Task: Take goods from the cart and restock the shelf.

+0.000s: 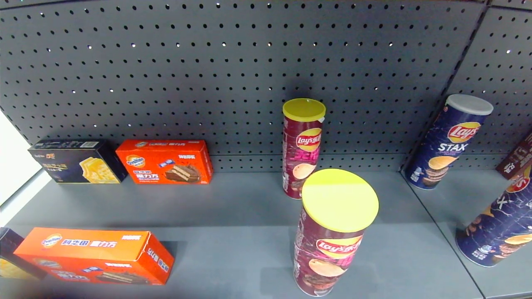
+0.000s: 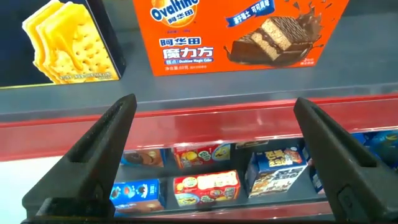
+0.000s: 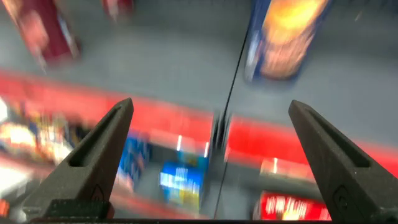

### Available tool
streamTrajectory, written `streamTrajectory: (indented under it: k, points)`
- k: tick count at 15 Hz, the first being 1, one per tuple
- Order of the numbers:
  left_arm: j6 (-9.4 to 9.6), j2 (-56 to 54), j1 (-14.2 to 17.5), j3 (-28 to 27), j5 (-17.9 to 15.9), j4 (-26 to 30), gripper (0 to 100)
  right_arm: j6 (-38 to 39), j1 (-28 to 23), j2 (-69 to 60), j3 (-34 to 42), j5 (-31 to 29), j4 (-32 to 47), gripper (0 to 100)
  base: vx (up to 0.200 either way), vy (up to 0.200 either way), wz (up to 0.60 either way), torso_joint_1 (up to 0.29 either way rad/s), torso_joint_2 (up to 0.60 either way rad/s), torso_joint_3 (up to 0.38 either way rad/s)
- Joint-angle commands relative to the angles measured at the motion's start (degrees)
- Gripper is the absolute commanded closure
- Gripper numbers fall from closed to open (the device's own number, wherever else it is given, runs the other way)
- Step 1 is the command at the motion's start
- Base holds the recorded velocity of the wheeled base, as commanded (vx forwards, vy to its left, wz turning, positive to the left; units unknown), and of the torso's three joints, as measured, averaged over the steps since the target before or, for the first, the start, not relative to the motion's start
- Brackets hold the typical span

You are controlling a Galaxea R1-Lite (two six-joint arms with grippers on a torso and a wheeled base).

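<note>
On the grey shelf (image 1: 232, 207) stand two maroon chip cans with yellow lids, one near the front (image 1: 332, 232) and one by the back wall (image 1: 302, 147). To their left lie an orange wafer box (image 1: 165, 162) and a dark cracker box (image 1: 77, 161). My left gripper (image 2: 214, 106) is open and holds nothing; it hangs in front of the red shelf edge (image 2: 205, 121), below the orange wafer box (image 2: 242, 34) and the cracker box (image 2: 59, 40). My right gripper (image 3: 211, 106) is open too, before the shelf edge (image 3: 168, 121), with a maroon can (image 3: 46, 31) and a blue can (image 3: 286, 37) beyond it.
A second orange box (image 1: 93, 255) lies at the shelf's front left. Two blue chip cans (image 1: 449, 143) (image 1: 498, 228) stand on the adjoining shelf bay to the right. A perforated back panel (image 1: 249, 62) closes the rear. A lower shelf holds several small boxes (image 2: 205, 186).
</note>
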Motion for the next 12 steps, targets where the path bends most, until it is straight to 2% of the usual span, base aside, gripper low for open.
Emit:
streamTrajectory:
  k: [1,5,7,8,9,12]
  points:
    - [0.02,0.3,0.1,0.0,0.0,0.0,0,0.7,2.6,22.2,-23.5,0.8,1.6,0,0.000,0.000,0.00,0.000,0.00,0.000]
    - [-0.24,0.3,0.1,0.0,0.2,-0.1,0,-2.6,4.7,29.5,-29.8,7.8,2.9,0,0.000,0.000,0.00,0.000,0.00,0.000]
    - [-0.42,0.3,0.1,0.0,0.2,-0.1,0,-7.1,5.2,36.5,-34.3,14.1,2.9,0,0.000,0.000,0.00,0.000,0.00,0.000]
    - [-0.42,0.3,0.1,0.0,0.2,-0.1,0,-7.1,5.2,36.5,-34.3,14.1,2.9,0,0.000,0.000,0.00,0.000,0.00,0.000]
    - [-0.33,0.3,0.0,0.0,0.0,-0.1,0,-9.3,5.5,41.2,-36.2,17.7,2.9,0,0.000,0.000,0.00,0.000,0.00,0.000]
    - [-0.33,0.3,0.0,0.0,0.1,-0.1,0,-10.1,9.8,45.6,-36.5,18.7,2.1,0,0.000,0.000,0.00,0.000,0.00,0.000]
